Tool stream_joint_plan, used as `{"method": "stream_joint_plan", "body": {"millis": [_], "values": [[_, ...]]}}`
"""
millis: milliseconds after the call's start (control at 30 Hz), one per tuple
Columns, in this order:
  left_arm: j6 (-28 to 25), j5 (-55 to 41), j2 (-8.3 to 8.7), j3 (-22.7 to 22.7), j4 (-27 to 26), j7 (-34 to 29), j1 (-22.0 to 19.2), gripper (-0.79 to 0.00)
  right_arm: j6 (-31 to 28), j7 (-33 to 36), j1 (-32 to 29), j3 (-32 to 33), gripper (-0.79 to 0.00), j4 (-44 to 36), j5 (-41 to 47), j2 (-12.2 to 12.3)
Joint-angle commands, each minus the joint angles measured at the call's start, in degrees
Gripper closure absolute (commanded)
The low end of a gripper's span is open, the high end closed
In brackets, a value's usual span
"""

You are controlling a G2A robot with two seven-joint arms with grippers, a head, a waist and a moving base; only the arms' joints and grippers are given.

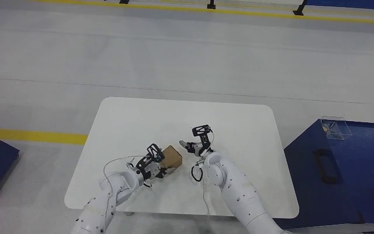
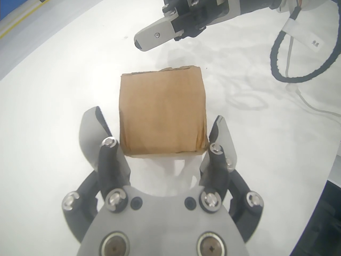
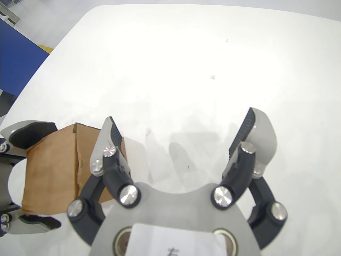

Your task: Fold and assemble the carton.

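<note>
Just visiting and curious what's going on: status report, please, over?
Left gripper open, straddling carton near end. Right gripper open, empty, beside carton. Carton box-shaped, resting on table.

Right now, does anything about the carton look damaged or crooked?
Yes, slightly. The carton stands boxed up on the table, but one seam looks ragged, as if torn, and one flap sits uneven rather than flush at its edge. Nothing else stands out.
</note>
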Motion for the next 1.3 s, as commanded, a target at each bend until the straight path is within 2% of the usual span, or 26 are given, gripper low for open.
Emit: {"method": "stream_joint_plan", "body": {"millis": [0,200,267,433,533,767,1267], "values": [[0.2,-0.2,-0.02,0.1,0.1,-0.1,0.0,0.0,0.0,0.0,0.0,0.0,-0.785,0.0,0.0,0.0],[0.4,-1.7,0.1,-0.4,-2.2,-0.9,0.9,0.0,0.2,-0.3,-0.4,0.5,-0.785,-0.4,0.0,0.2],[0.4,-2.8,0.28,-1.2,-4.2,-1.6,1.7,0.0,2.4,-2.4,-1.2,2.4,-0.785,-1.7,0.2,0.6],[1.1,-4.7,1.08,-4.2,-13.0,-5.8,5.6,0.0,3.8,-6.2,-5.2,7.2,-0.785,-7.7,-0.7,2.1],[3.2,-6.4,1.48,-6.4,-19.3,-9.3,8.4,0.0,5.2,-6.9,-8.3,10.0,-0.785,-12.4,-2.5,3.1],[6.8,-10.6,1.7,-7.3,-30.5,-16.2,13.0,0.0,3.8,-4.0,-13.2,15.0,-0.785,-20.8,-2.3,4.5],[6.8,-10.6,1.7,-7.3,-30.5,-16.2,13.0,0.0,3.8,-4.0,-13.2,15.0,-0.785,-20.8,-2.3,4.5]]}}
